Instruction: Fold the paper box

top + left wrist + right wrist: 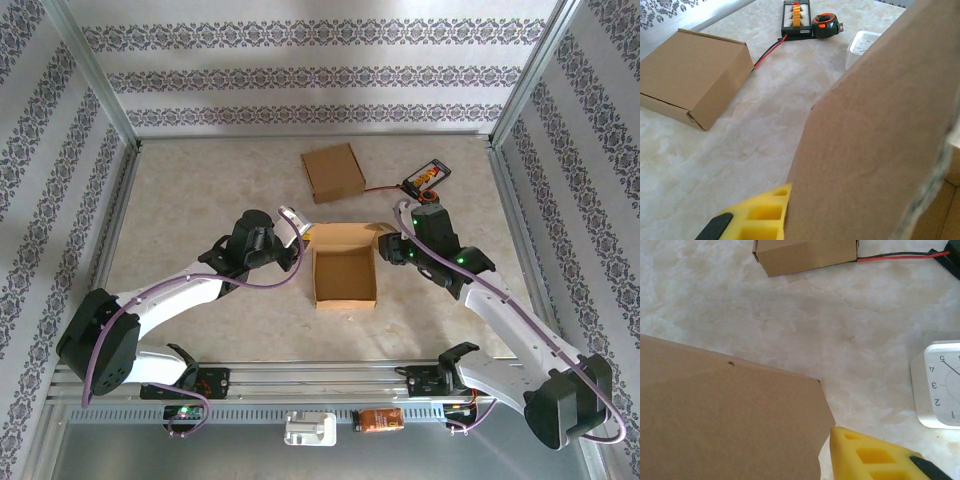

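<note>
1. The box (345, 278) sits open side up on the table (200, 200), between the two arms. Its flap (340, 236) stands up from the box's far wall.

2. The left gripper (296, 228) is at the left end of the flap, just beside the box's far left corner.
   - In the left wrist view, the flap's brown face stands tilted and close against the lens.
   - One yellow finger (760, 217) shows at the foot of the flap, touching its edge or very nearly so.
   - The second finger is hidden behind the flap, so it cannot be told whether the jaws are apart or clamped on the flap.

3. The right gripper (393, 243) is at the right end of the flap, just beside the box's far right corner.
   - In the right wrist view, one yellow finger (875, 457) lies just beside the flap's cut corner.
   - The other finger is hidden behind the flap, so the jaw state cannot be told here either.

4. Other items, located from the box:
   - A closed box (333, 172) lies behind the box, apart from it.
   - A white clock (940, 385) lies on the table near the flap's right corner.
   - A charger board (425, 178) lies behind and to the right of the box.
   - A tape measure (826, 25) lies just beside the charger board.
   - A red wire (770, 50) runs from the charger board toward the closed box.
</note>
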Controlling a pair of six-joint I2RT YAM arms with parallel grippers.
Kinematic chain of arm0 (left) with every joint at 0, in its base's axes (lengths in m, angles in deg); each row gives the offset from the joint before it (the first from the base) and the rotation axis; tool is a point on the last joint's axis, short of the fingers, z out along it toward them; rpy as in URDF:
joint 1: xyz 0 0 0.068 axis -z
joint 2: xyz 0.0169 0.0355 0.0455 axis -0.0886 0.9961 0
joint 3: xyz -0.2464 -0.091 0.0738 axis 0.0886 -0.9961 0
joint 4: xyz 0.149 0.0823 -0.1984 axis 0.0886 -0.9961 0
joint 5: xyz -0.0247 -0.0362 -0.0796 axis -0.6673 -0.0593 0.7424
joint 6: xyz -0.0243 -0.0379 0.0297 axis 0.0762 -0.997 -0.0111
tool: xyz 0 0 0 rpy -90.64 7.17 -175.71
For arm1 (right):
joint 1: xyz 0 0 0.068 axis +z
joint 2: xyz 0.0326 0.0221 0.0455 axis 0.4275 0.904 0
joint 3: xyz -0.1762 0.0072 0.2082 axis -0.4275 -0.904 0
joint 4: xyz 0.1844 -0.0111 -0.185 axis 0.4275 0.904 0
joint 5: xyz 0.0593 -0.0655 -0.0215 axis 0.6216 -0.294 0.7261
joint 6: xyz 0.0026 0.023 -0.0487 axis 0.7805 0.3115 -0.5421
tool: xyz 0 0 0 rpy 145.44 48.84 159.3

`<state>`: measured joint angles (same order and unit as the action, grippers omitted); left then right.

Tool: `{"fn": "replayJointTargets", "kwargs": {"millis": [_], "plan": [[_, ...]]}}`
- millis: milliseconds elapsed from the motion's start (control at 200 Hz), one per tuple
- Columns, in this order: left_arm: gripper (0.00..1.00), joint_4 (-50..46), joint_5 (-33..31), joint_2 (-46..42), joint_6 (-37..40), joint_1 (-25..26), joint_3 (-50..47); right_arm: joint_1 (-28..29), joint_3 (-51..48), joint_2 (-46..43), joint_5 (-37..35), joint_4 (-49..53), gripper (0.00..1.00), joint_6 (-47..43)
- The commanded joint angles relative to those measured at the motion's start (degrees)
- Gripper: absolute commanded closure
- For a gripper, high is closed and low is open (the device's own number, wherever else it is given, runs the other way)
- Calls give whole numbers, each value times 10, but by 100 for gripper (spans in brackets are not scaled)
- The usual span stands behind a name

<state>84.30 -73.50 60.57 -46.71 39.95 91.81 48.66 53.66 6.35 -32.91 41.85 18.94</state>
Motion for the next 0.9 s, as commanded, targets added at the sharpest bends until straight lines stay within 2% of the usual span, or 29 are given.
{"fn": "replayJointTargets", "kwargs": {"millis": [0,230,360,495,630,735,894], "plan": [[92,-5,-3,6,4,6,15,-2,-17,-11,4,-41,68,-2],[92,9,18,11,-7,6,12,4,-26,0,21,-66,75,2],[92,10,11,9,-27,7,14,9,-27,3,17,-69,83,13],[92,-10,-3,28,-134,13,44,15,-27,3,11,-67,87,61],[95,-22,-57,47,-238,47,59,24,-22,1,-3,-52,87,119],[99,-15,-80,54,-313,53,57,25,-20,-1,-9,-39,88,168],[99,-8,-76,57,-392,57,54,32,-25,-4,-2,-34,89,211]]}}
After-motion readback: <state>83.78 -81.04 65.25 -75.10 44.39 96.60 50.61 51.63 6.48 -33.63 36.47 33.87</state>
